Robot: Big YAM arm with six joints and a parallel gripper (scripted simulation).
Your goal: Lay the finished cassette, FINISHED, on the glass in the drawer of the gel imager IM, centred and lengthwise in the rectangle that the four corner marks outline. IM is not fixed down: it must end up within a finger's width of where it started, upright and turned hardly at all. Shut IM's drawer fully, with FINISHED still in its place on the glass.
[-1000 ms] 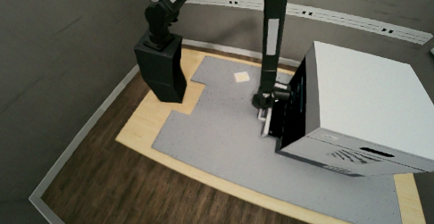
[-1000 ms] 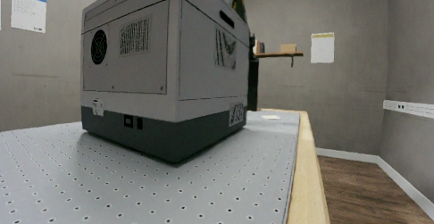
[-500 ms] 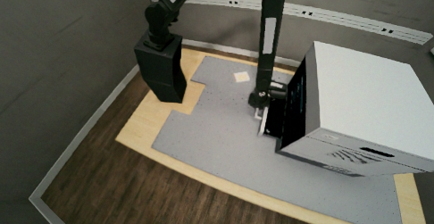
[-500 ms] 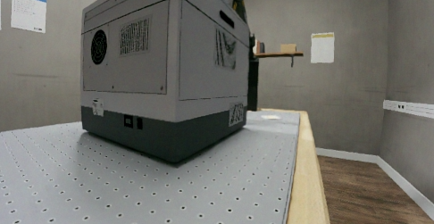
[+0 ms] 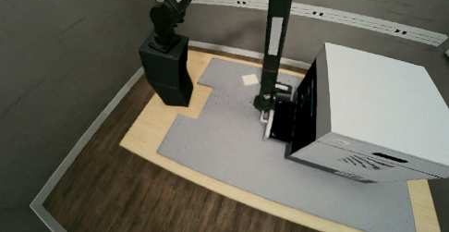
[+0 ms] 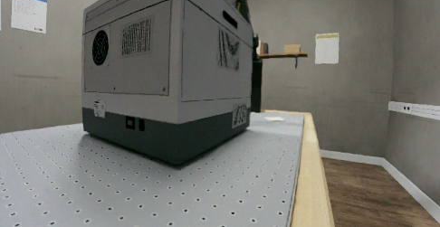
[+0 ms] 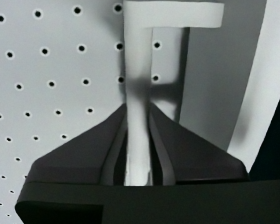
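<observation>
Gripper (image 7: pixel 139 156) pinching a thin white handle (image 7: pixel 139 96), apparently of the dark drawer (image 5: pixel 283 119) pulled out at the front of the imager (image 5: pixel 370 103) on the perforated board's (image 5: pixel 222 140) right side; small pale cassette (image 5: pixel 249 79) flat near the board's far edge, apart from the drawer; black arm base (image 5: pixel 167 73) at the far left corner.

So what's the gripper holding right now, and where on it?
The gripper is shut on a thin white bracket at the open drawer's front edge, pinching its narrow stem below the crossbar.
</observation>
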